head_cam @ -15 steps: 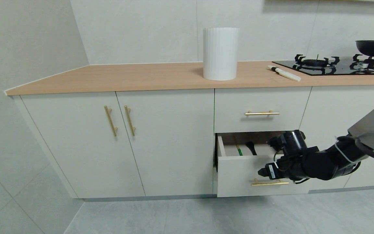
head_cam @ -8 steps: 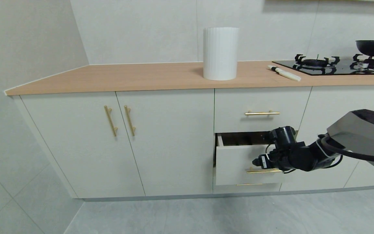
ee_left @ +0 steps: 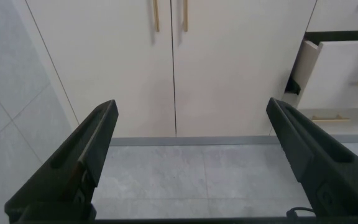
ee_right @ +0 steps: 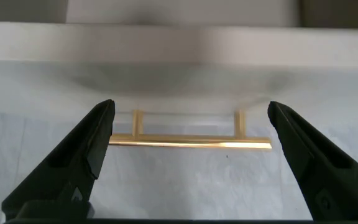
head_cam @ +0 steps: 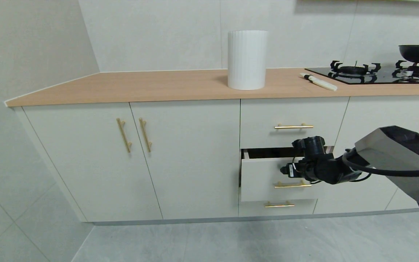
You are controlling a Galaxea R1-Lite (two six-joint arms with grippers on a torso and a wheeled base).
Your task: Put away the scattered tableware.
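Head view: your right gripper (head_cam: 286, 171) sits at the front of the drawer (head_cam: 264, 174), which is slightly ajar. It is the nearer arm. One handle (head_cam: 292, 185) lies just below it, long axis level. One pale utensil (head_cam: 318, 81) lies on the counter (head_cam: 122, 87), above and right of the drawer.

Left wrist view: your left gripper (ee_left: 191, 168) is spread and empty, well left of the drawer.

Right wrist view: the fingers (ee_right: 86, 162) are spread and hold nothing, with the handle crosswise beyond them.

We see bright, even light; soft shadow under countertop (head_cam: 140, 87) lip; reflections on glossy hob (head_cam: 387, 77); head-view edges bow.
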